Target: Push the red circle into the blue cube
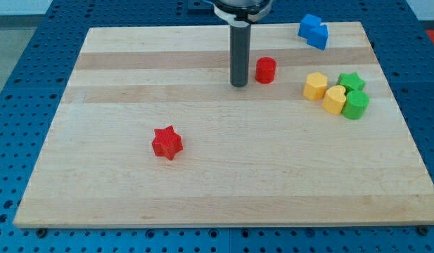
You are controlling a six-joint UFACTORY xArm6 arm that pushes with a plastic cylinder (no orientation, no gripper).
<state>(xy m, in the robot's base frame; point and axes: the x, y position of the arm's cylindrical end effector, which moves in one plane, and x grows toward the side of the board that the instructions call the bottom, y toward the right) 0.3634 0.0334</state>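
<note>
The red circle [265, 70] stands on the wooden board toward the view's top, right of centre. The blue cube [314, 31] sits near the board's top right edge, up and to the right of the red circle, well apart from it. My tip [238, 85] rests on the board just left of the red circle, with a small gap between them. The dark rod rises straight up from the tip to the view's top edge.
A red star [167, 143] lies left of centre, toward the view's bottom. At the right, a yellow hexagon [316, 86], a yellow heart [335, 100], a green star [352, 82] and a green round block [356, 105] cluster together. The board [132, 84] lies on a blue perforated table.
</note>
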